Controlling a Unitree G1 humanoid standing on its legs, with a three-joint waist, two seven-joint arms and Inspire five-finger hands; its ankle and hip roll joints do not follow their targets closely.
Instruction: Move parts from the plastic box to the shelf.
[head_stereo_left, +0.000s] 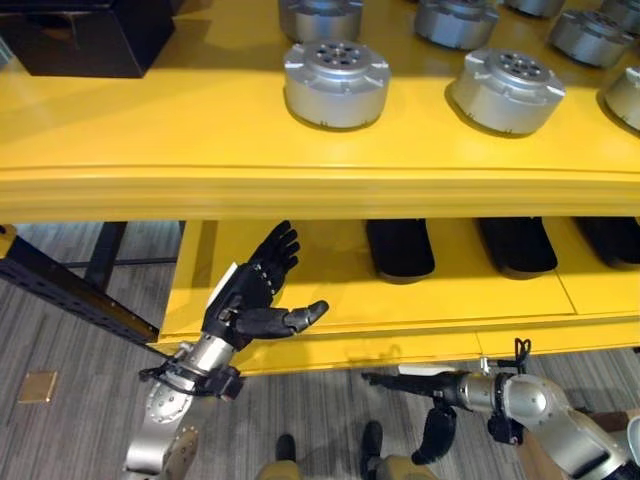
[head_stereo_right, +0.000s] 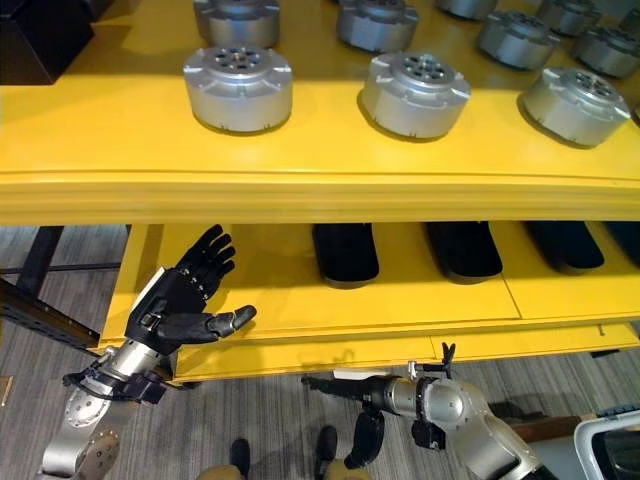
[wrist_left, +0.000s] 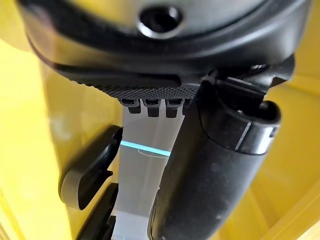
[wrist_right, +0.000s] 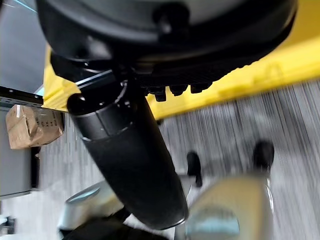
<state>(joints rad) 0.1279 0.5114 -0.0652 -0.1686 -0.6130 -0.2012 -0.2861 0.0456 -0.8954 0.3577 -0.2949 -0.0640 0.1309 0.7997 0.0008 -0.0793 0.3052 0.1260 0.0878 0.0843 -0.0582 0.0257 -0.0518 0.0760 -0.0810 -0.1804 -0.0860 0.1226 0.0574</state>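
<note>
left hand (head_stereo_left: 252, 298) at 7 o'clock, fingers spread, empty, raised by lower shelf | right hand (head_stereo_right: 345, 385) low at 5, straight, empty | parts (head_stereo_left: 336, 82) on shelf (head_stereo_left: 150, 130) top, 12 | likely between loads

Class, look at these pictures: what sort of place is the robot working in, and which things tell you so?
Probably a factory or parts warehouse: a yellow metal shelf carries rows of round silver machined metal parts, with black oblong pads on the lower level, above grey striped floor.
</note>
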